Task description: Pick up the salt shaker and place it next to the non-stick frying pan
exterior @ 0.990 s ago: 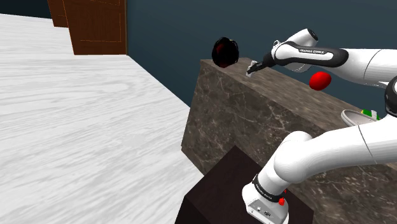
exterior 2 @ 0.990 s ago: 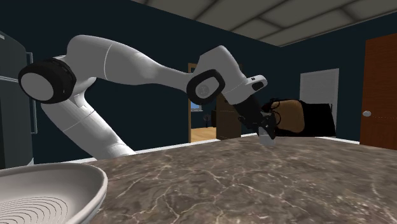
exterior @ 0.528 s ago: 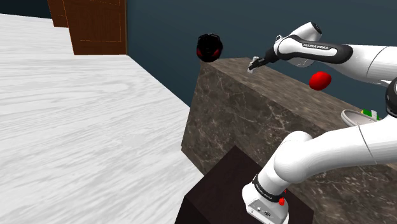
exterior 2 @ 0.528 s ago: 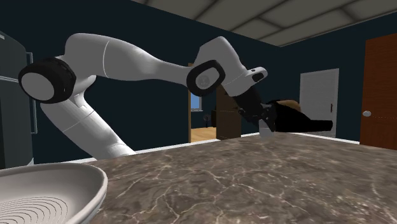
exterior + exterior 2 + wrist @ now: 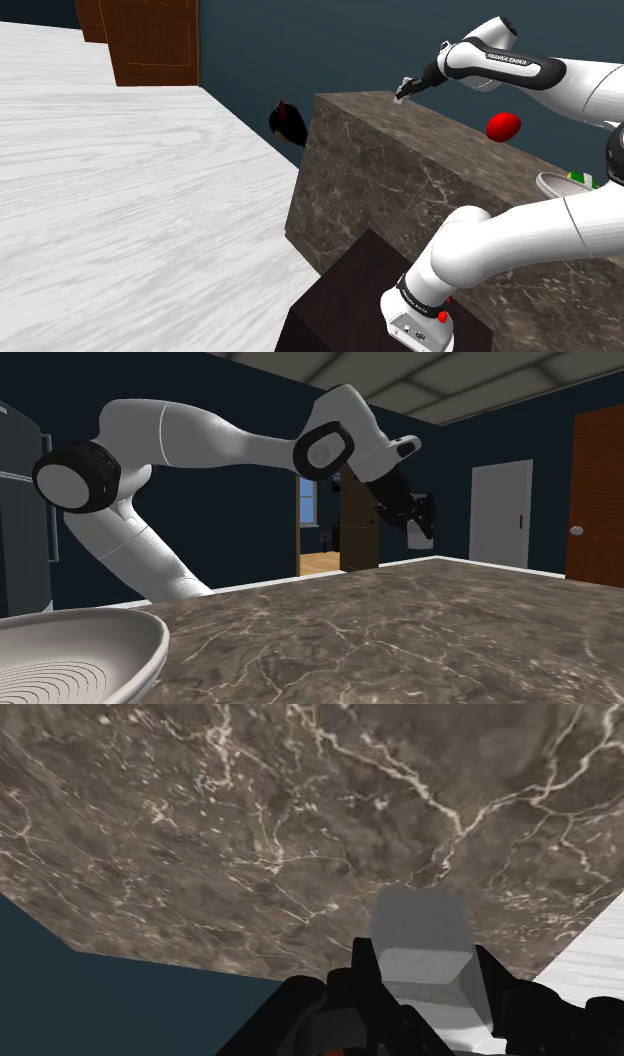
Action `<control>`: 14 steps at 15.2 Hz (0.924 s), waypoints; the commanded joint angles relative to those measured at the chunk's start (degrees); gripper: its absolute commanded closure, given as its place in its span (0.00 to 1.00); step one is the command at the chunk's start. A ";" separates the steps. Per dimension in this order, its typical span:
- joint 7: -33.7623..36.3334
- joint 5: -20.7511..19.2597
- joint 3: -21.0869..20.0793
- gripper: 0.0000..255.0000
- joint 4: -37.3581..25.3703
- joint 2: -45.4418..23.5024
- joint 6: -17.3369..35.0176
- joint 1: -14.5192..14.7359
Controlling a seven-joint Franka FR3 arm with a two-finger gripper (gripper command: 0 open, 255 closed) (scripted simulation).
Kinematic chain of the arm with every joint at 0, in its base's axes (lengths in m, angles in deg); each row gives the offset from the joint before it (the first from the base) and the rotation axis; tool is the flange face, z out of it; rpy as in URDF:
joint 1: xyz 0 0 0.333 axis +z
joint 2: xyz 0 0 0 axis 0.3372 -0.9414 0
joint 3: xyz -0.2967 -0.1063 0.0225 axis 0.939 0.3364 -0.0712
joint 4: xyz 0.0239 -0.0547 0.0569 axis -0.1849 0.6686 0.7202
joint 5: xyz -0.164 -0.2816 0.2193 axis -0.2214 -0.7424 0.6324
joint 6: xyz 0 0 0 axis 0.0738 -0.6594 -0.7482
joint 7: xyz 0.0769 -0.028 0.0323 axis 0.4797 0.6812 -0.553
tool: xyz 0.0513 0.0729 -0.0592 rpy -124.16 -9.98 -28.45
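Looking past the bowl on the counter, I see my jaws clamped on the pale shaker, held above the counter's far end; in the shoulder view, beyond that edge, below the top, is the black pan, well apart.

White arm, dark joints, black gripper

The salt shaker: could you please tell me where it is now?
The grey salt shaker is clasped in the hand, held above the brown marbled counter near its far edge in the shoulder view.
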 commanded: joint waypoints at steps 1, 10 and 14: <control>0.14 0.26 -0.36 1.00 -1.70 -0.23 -1.52 0.22; 0.46 1.37 -1.50 1.00 -9.40 -1.55 -7.97 1.25; 0.50 1.94 -1.77 1.00 -13.13 -2.46 -10.83 1.83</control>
